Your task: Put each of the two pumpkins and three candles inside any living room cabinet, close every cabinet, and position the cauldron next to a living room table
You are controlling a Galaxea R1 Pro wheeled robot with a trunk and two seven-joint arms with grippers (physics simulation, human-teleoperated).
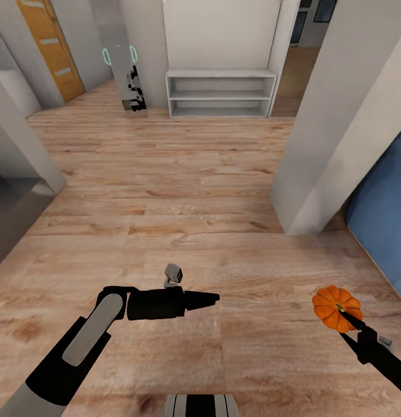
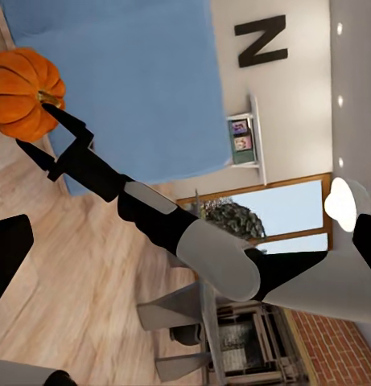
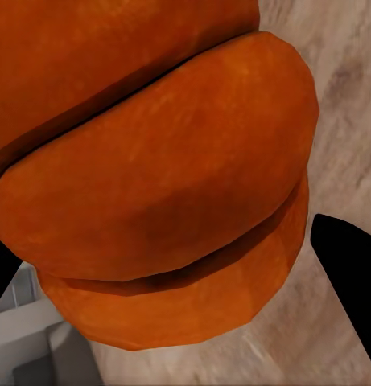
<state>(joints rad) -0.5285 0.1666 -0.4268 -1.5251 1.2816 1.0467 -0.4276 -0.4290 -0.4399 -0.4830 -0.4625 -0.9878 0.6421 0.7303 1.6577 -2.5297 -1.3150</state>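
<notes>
My right gripper (image 1: 343, 313) is shut on one orange ribbed pumpkin (image 1: 335, 307) and holds it above the wooden floor at the lower right. The right wrist view shows the pumpkin (image 3: 153, 185) up close between the two black fingers (image 3: 350, 269). In the left wrist view the pumpkin (image 2: 20, 92) sits at the tip of the right arm. My left gripper (image 1: 214, 299) points right at the lower middle, open and holding nothing. A thin top on grey angled legs (image 2: 181, 310), which looks like the table, stands far off. The black cauldron shows by those legs. The candles and cabinet are out of view.
A white shelf unit (image 1: 221, 92) with bare shelves stands against the far wall. A white wall corner (image 1: 331, 145) juts in at the right, with something blue (image 1: 383, 214) behind it. An orange door (image 1: 50, 49) is at the far left, and a grey ledge (image 1: 15, 211) at the left.
</notes>
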